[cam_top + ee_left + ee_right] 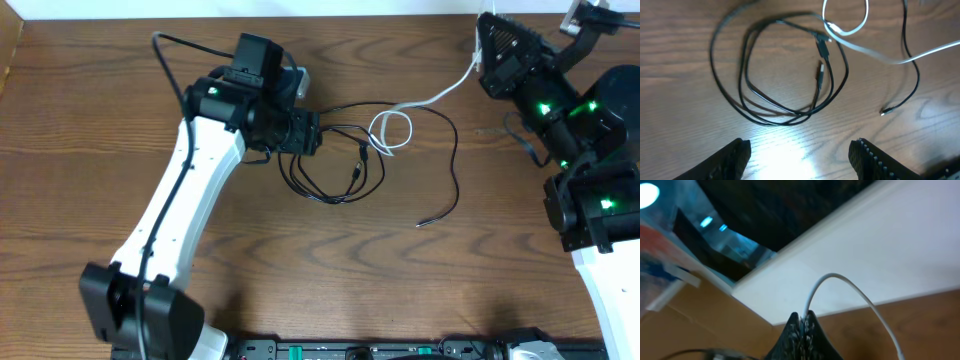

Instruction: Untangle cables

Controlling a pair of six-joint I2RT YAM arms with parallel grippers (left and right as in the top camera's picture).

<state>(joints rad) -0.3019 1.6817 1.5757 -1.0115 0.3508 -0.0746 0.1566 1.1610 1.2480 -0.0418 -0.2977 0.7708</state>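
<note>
The black cable (335,180) lies in loose loops on the wooden table, and its thin tail ends in a small plug (425,222) to the right. In the left wrist view the same black loops (780,112) lie just ahead of my left gripper (800,152). That gripper is open with nothing between its fingers. It hovers at the coil's left edge (316,135). The white cable (392,130) forms a small loop over the black one and rises right to my right gripper (478,58). In the right wrist view that gripper (804,315) is shut on the white cable (850,287).
The table's back edge runs close behind the right gripper, with a white surface (890,245) beyond it. The right arm's body (590,170) fills the right side. The left arm (190,190) crosses the left middle of the table.
</note>
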